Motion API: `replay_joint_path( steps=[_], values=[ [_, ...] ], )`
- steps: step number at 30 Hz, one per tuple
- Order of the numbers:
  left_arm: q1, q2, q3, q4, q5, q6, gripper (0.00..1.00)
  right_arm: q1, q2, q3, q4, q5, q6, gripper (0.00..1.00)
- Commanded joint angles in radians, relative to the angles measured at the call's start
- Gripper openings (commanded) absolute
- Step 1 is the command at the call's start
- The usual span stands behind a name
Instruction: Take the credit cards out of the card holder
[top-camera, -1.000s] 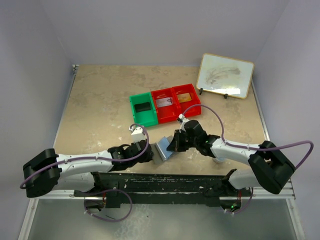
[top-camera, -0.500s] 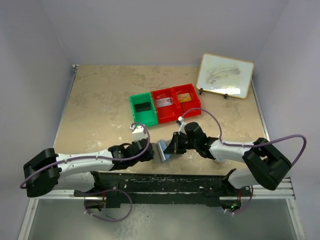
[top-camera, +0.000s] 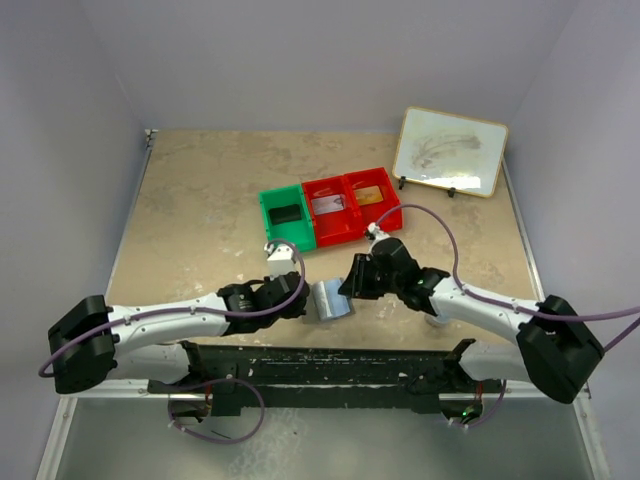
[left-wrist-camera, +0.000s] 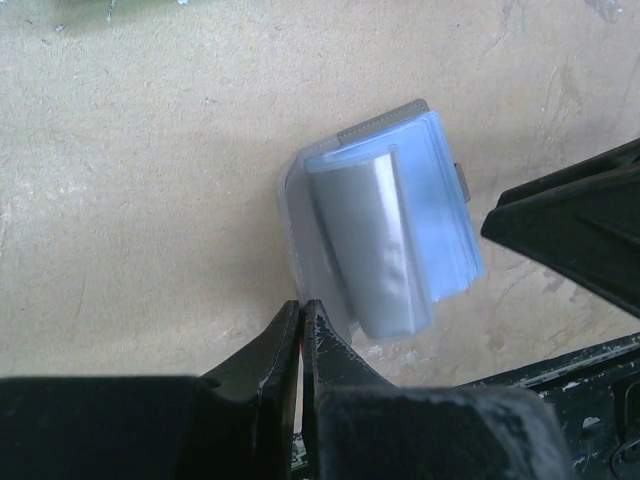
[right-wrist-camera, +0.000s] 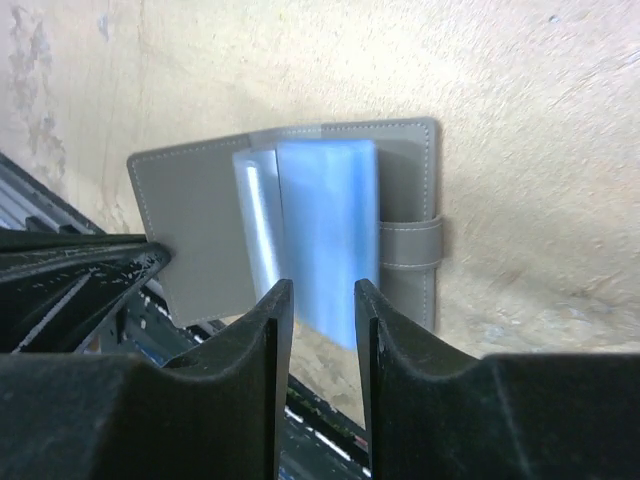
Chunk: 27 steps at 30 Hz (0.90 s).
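As the left gripper (left-wrist-camera: 300, 312) is pressing its fingers fully together at the left edge of the open cover, seemingly nipping that flap, the card holder (right-wrist-camera: 200, 220) is lying spread open on the table (top-camera: 200, 200). It is sitting near the front edge, between the two arms.

The cover is looking like soft, stitched grey material rather than anything rigid, so it is probably behaving as a light, floppy thing that slides unless one side is anchored. The left flap, where the left fingers are meeting, is looking like the sensible anchor.

In the middle, a stack of bluish clear sleeves (right-wrist-camera: 325, 200) is standing up off the spine. They are appearing thin, slick and springy. Whether the credit cards are sitting inside them is not showing. Any card is likely coming out stiff and thin, best pinched by a bare edge at a sleeve's mouth.

The holder is spreading from left to right, with its spine and sleeves running near to far. Its strap tab (right-wrist-camera: 410, 243) is pointing right.

The right gripper (right-wrist-camera: 320, 290) is hovering with fingers parted, framing the sleeves and gripping nothing.
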Motion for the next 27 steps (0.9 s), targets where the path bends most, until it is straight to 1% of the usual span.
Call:
replay_joint_path(
  steps=[1, 6, 8, 10, 14, 18, 24, 27],
  values=[
    [-0.005, 0.007, 0.049, -0.022, -0.024, 0.034, 0.0, 0.002, -0.014, 0.071, -0.108, 0.124, -0.06, 0.33],
    [-0.005, 0.014, 0.056, -0.019, -0.021, 0.036, 0.0, 0.001, 0.045, 0.099, -0.112, 0.132, -0.078, 0.35],
    [-0.005, 0.015, 0.057, -0.021, -0.02, 0.034, 0.0, 0.001, 0.065, 0.098, -0.091, 0.12, -0.066, 0.41],
    [-0.005, 0.013, 0.054, -0.022, -0.02, 0.034, 0.0, 0.002, 0.074, 0.078, -0.046, 0.064, -0.038, 0.43],
    [-0.005, 0.013, 0.053, -0.021, -0.02, 0.031, 0.0, 0.002, 0.075, -0.002, 0.09, -0.02, 0.079, 0.53],
    [-0.005, 0.01, 0.053, -0.018, -0.02, 0.031, 0.0, 0.001, 0.082, -0.058, 0.208, -0.05, 0.182, 0.54],
    [-0.006, 0.012, 0.048, -0.01, -0.013, 0.03, 0.0, 0.002, 0.108, -0.071, 0.252, -0.038, 0.234, 0.56],
    [-0.005, 0.013, 0.047, -0.008, -0.01, 0.029, 0.0, 0.002, 0.127, -0.092, 0.315, -0.044, 0.311, 0.56]
  ],
)
